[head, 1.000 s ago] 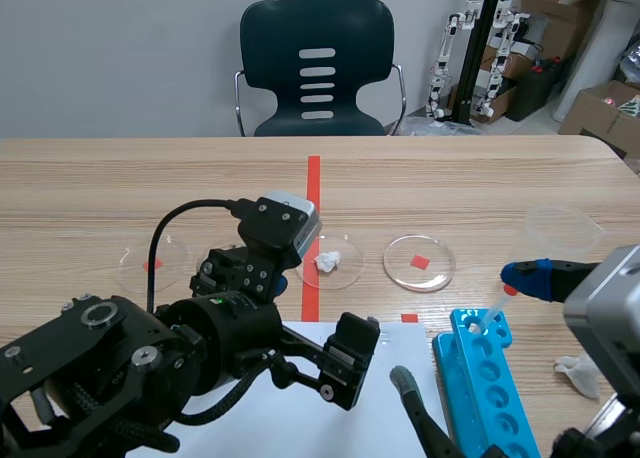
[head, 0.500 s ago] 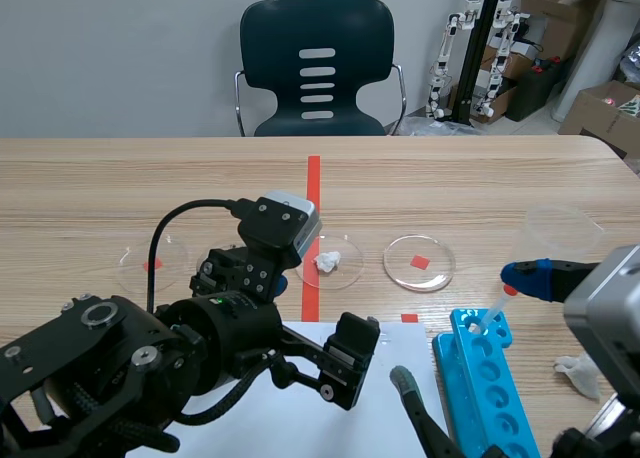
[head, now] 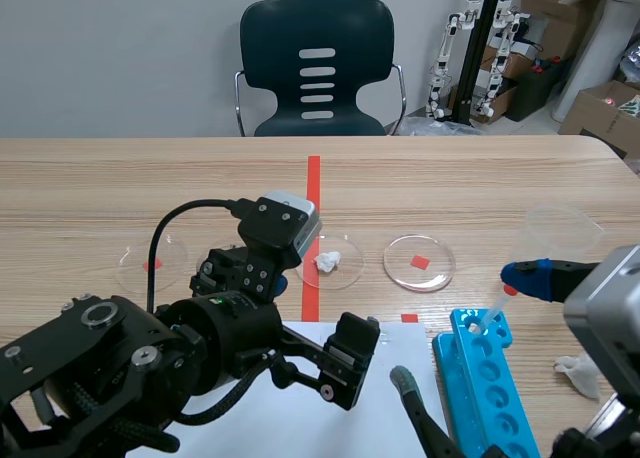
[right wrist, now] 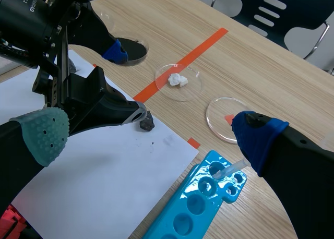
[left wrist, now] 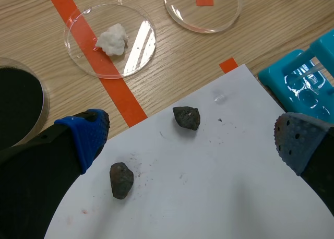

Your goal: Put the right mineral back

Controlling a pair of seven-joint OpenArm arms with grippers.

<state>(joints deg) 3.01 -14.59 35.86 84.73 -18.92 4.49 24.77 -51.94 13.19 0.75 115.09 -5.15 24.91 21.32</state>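
Left hand (left wrist: 191, 139) wide open, empty, tilted down low over white paper (left wrist: 209, 197) on counter (left wrist: 172, 56). Right mineral (left wrist: 186, 117) lies on paper between its fingers, untouched. Second mineral (left wrist: 121, 180) at its 8 o'clock, dish (left wrist: 138, 35) with white lump at 11 o'clock. Right hand (right wrist: 151, 134) open, empty, raised over blue rack (right wrist: 182, 218).

Dark lumpy mineral (left wrist: 186, 117) lies loose on white paper (left wrist: 224, 197).
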